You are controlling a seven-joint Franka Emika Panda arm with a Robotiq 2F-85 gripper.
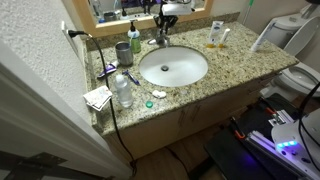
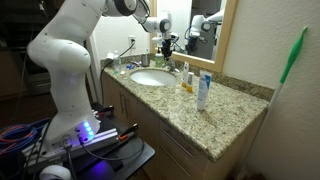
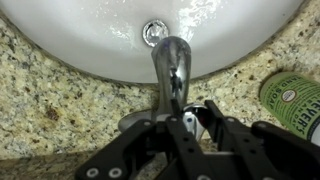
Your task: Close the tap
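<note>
We're at the reach-the-handle step: the tap (image 3: 172,65) sits on the bench (image 3: 50,110) just behind the basin (image 3: 80,40). Our tool (image 3: 192,122) hovers over its handle end, and we can't tell if it's gripping. Next move is probably pushing the handle shut.

Small silvery tap (image 3: 172,70) stands behind the white basin (image 3: 80,40), spout overhanging it.
</note>
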